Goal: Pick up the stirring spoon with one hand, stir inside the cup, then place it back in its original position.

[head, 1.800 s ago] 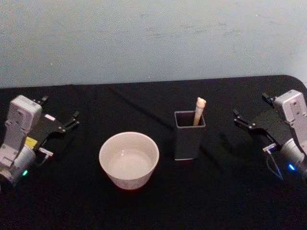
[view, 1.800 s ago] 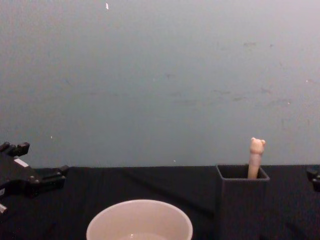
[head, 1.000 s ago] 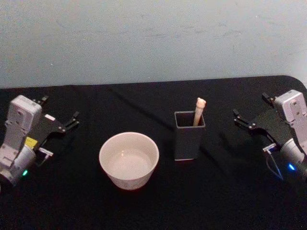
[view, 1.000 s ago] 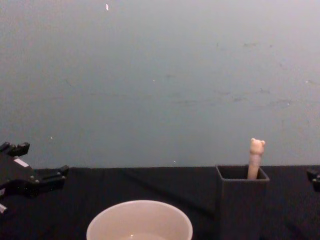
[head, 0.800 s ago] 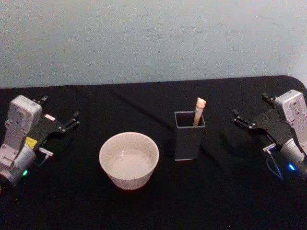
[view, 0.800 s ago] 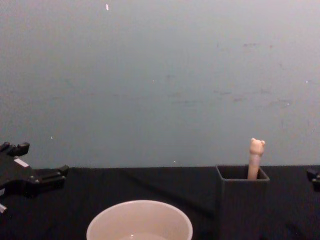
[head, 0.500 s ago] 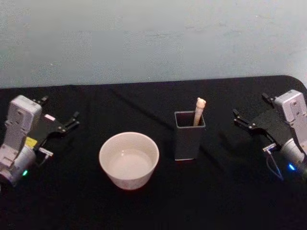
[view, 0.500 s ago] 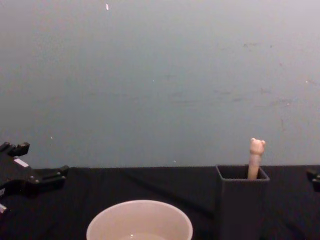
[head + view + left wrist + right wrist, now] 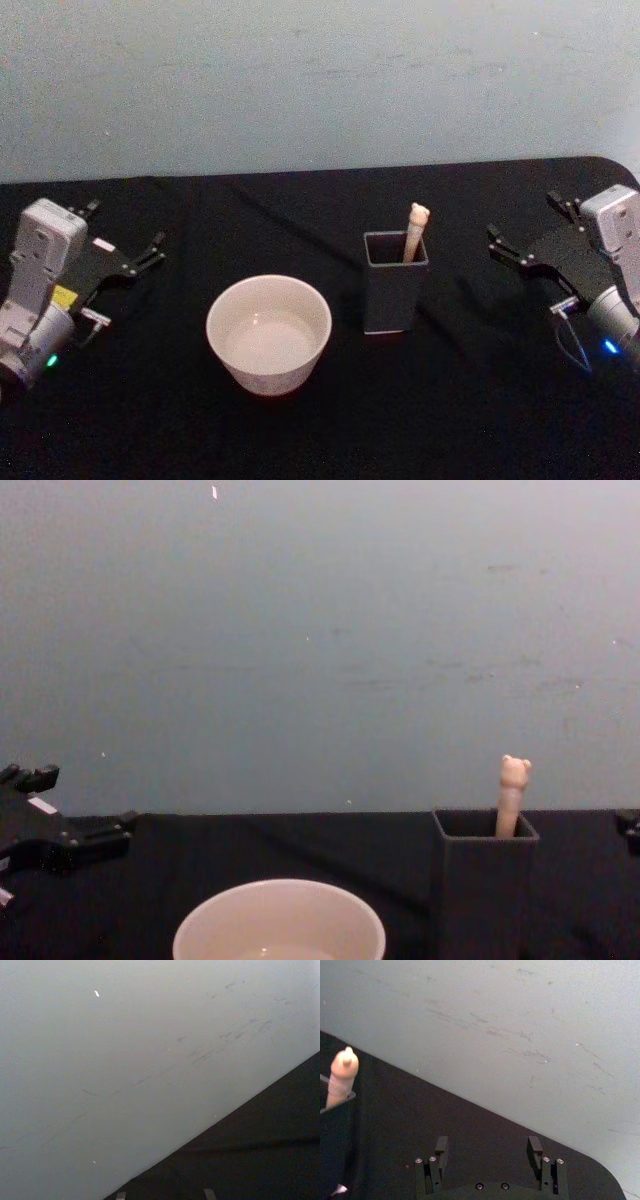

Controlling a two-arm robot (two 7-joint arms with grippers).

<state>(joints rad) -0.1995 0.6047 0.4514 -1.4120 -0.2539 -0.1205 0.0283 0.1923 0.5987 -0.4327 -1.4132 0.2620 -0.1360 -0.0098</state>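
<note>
Head view. In the dark holder [image 9: 390, 300], a stirring spoon [image 9: 415, 228], leaning against the far right side, bear head above the rim, bowl hidden inside. To the holder's left, near but not touching, the cream cup [image 9: 268, 382], on a black surface [image 9: 450, 420]. Near the left edge, the left pincer [image 9: 128, 224]: fingers spread, nothing held, well apart from the cup. At the right edge, the right pincer [image 9: 520, 216]: likewise spread and empty, facing inward, well apart from the holder.

Left wrist view. Pale wall [image 9: 125, 1035] and a wedge of dark surface; nothing of the task to go by.

Right wrist view. Two black fingers [image 9: 441, 1146] parted, bare surface between them. Off to one side, far from that gap, the bear head [image 9: 342, 1077] and a corner of the holder.

Chest view. Bear head and a short length of handle above the holder rim. Lower and nearer, the cup. By the left edge, the left pincer, open.

Judging from this, no step begun yet. Likely trouble ahead:
- Little handle to grab. Easy to knock across the holder, or to pinch the rim too, by closing off-centre.
- Holder tall and narrow. Probably easy to topple with a sideways nudge, or with a slanted pull dragging the bowl against the wall.
- Later, risk of shoving the cup or bumping the holder close by through stirring too wide.
</note>
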